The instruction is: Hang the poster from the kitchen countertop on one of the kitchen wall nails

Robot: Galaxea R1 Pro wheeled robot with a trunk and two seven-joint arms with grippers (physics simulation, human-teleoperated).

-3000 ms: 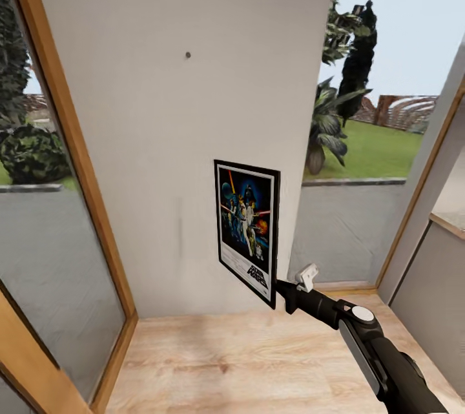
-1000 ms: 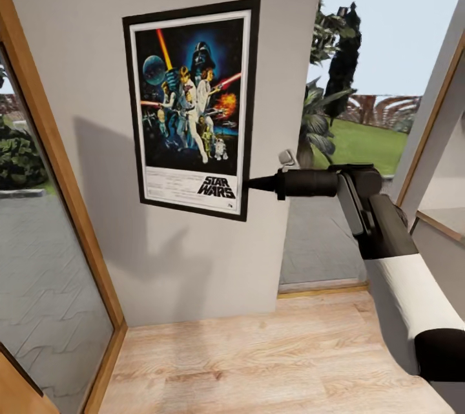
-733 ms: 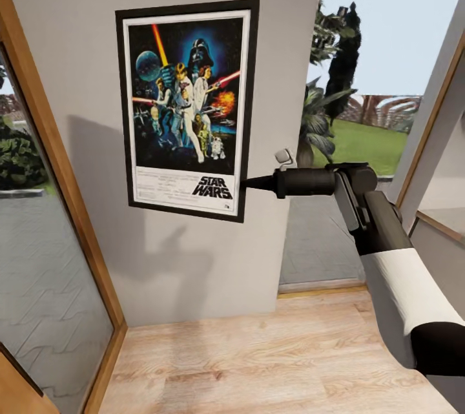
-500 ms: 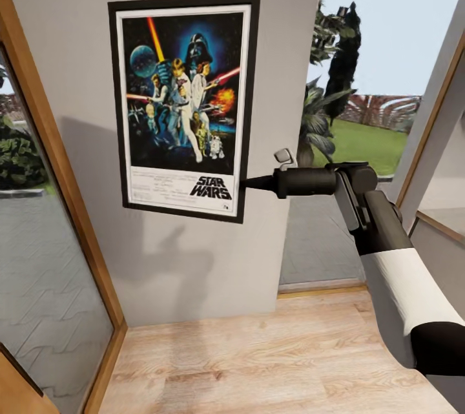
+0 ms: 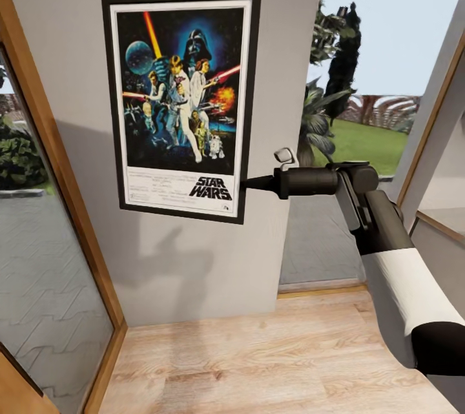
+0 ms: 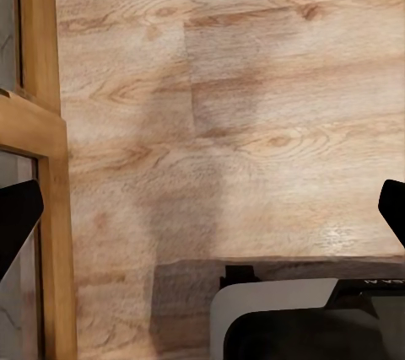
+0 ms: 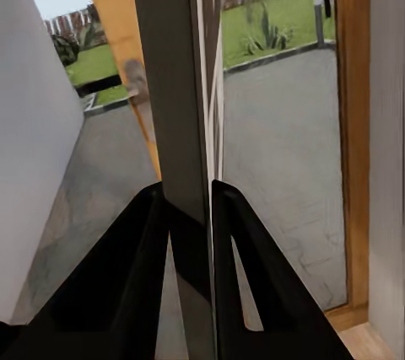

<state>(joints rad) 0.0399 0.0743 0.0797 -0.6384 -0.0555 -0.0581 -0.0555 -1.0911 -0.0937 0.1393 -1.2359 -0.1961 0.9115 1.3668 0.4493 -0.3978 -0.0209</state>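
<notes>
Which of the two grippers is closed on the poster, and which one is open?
The right gripper is closed on the poster, pinching its right edge near the lower corner. The left gripper is open, its fingers spread wide above the wooden floor.

The poster point(image 5: 181, 104) is held upright in front of the wall point(image 5: 187, 259), above the floor point(image 5: 271, 362). The right tool point(image 5: 245, 183) pinches the poster's lower right edge, its arm point(image 5: 381, 233) reaching in from the right. A glazed door frame point(image 5: 58, 162) stands left of the wall, a window point(image 5: 368, 78) right.
</notes>
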